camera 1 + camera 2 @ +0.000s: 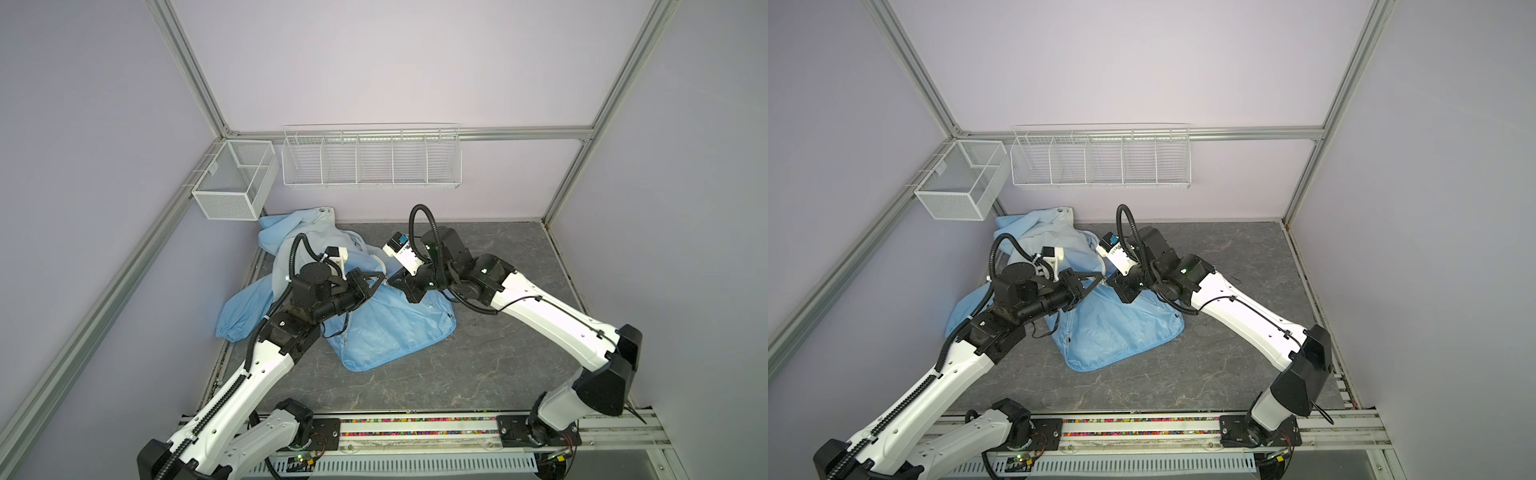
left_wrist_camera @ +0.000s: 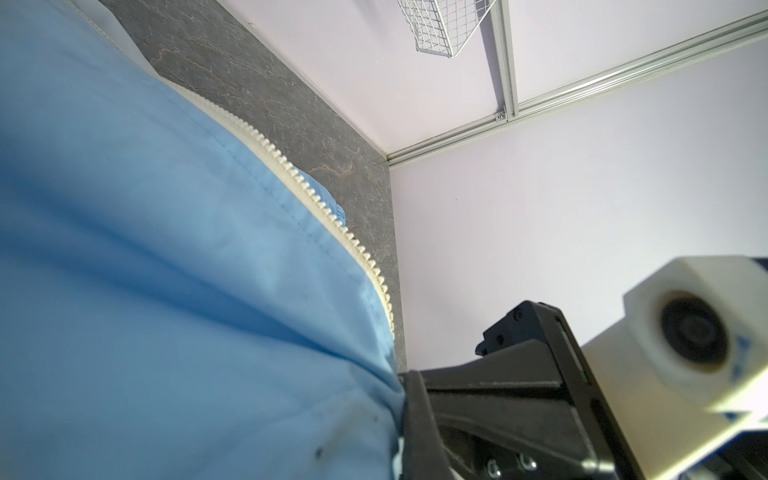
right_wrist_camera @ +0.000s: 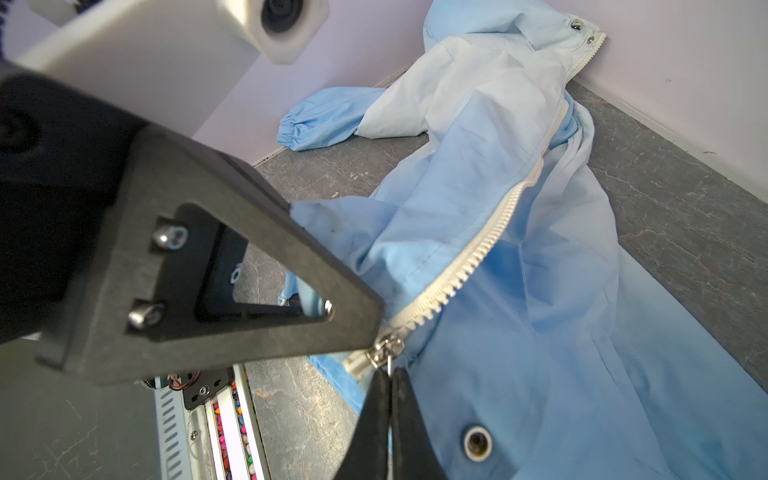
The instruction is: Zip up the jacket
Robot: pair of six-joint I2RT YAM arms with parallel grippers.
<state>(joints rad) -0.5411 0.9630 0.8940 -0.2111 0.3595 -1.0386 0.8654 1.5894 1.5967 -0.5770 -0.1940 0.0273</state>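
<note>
While both arms meet over the middle of the jacket, I see it lying crumpled on the left rear part of the grey table, with its hood against the back wall. In both top views the left gripper and the right gripper sit tip to tip at the front opening. From the right wrist view, my right gripper's jaws are pressed together on the small metal zipper pull that hangs from the silver slider. The left gripper's jaws are closed too, pinching the jacket's blue cloth just beside that slider. Past the slider the cream zipper teeth run apart, one row bare, up toward the collar. One sleeve cuff rests on the table near the wall.
</note>
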